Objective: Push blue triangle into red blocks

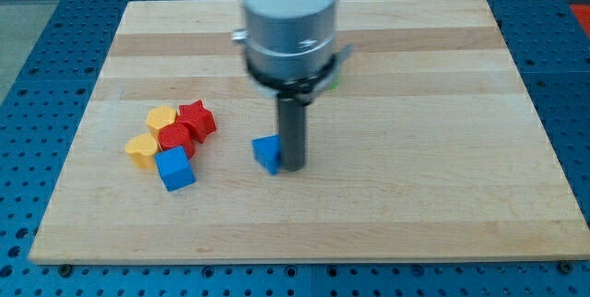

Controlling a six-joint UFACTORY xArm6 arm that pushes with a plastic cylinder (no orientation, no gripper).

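Tip against blue triangle, centre of board.
My tip (pixel 293 165) touches the blue triangle (pixel 267 154) on its right side, holding nothing; red star (pixel 196 118) and red block (pixel 174 136) lie well left, mid-left of frame.

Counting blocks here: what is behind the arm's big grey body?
A sliver of green shows at the body's right edge, likely a block; its shape and anything else there are covered. My tip touches the blue triangle's right side.

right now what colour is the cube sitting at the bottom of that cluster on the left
Blue. The cube sits at the cluster's lower edge in the camera view, just below a red block.
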